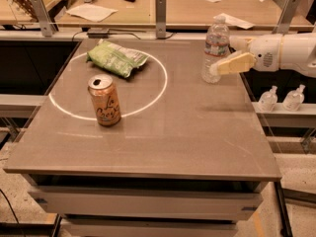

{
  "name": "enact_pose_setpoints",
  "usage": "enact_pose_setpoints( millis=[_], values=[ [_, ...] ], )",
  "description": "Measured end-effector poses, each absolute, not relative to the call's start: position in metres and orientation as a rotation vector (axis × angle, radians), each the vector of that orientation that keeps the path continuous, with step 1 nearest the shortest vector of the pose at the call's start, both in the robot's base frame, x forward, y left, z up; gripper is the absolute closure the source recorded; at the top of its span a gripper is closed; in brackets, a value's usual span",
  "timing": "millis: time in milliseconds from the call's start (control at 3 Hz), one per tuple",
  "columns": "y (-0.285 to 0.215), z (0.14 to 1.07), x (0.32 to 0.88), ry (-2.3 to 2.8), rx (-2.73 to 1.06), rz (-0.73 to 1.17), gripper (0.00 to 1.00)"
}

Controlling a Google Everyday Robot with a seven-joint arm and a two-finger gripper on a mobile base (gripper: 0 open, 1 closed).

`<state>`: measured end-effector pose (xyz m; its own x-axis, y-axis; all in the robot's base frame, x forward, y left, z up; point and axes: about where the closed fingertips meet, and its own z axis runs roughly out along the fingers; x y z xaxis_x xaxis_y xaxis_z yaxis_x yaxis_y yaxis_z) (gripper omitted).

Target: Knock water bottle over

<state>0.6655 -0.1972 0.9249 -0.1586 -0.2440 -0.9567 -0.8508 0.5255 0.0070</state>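
Orange aluminium drink can (pixel 104 100) stands left of centre. Tall clear ribbed plastic water bottle (pixel 215 51) stands upright near the far-right corner of the grey tabletop (pixel 187 132). White two-finger gripper (pixel 224 54), fingers spread, touches its right side. Recommend pushing leftward, high on the bottle.

Gripper (pixel 223 55) beside upright water bottle (pixel 214 42)
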Motion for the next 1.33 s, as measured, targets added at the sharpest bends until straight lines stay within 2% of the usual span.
enact_pose_setpoints(
  millis=[333,667,1333],
  values=[
    [-0.181,0.929,0.675,1.652,-0.948,0.737,0.00],
    [-0.166,0.933,0.680,1.622,-0.971,0.764,0.17],
    [-0.148,0.941,0.684,1.576,-0.998,0.818,0.64]
  ],
)
